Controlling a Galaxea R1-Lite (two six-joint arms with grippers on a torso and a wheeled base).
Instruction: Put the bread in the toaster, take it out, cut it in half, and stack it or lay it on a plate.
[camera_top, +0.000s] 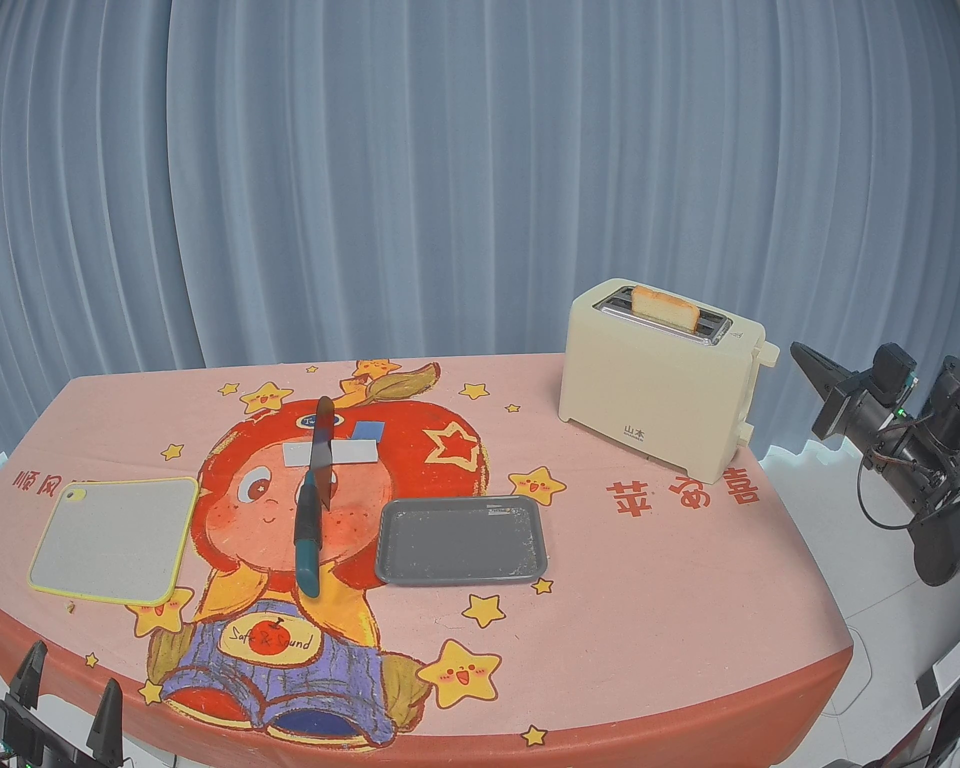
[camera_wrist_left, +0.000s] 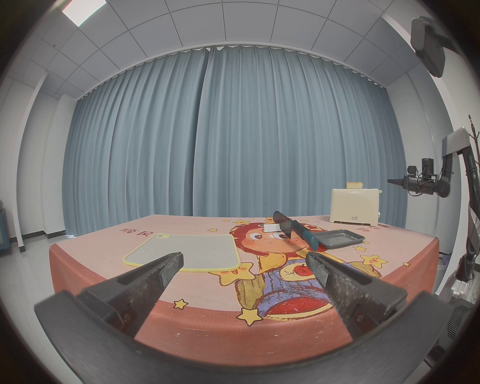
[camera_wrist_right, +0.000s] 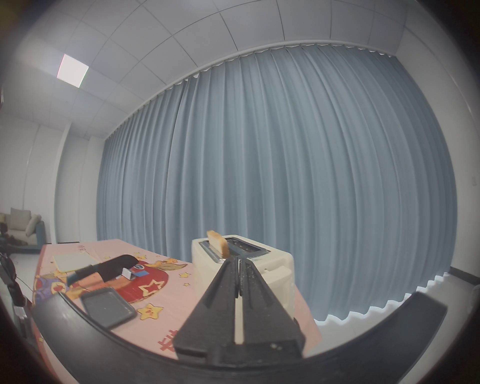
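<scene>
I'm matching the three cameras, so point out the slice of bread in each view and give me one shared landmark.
Head view: the bread sticks up from the top of the cream toaster, on the table's far right part.
Left wrist view: the bread is a small sliver atop the distant toaster, beyond the knife.
Right wrist view: the bread stands up out of the toaster, close ahead.
Shared landmark: the dark grey tray.
</scene>
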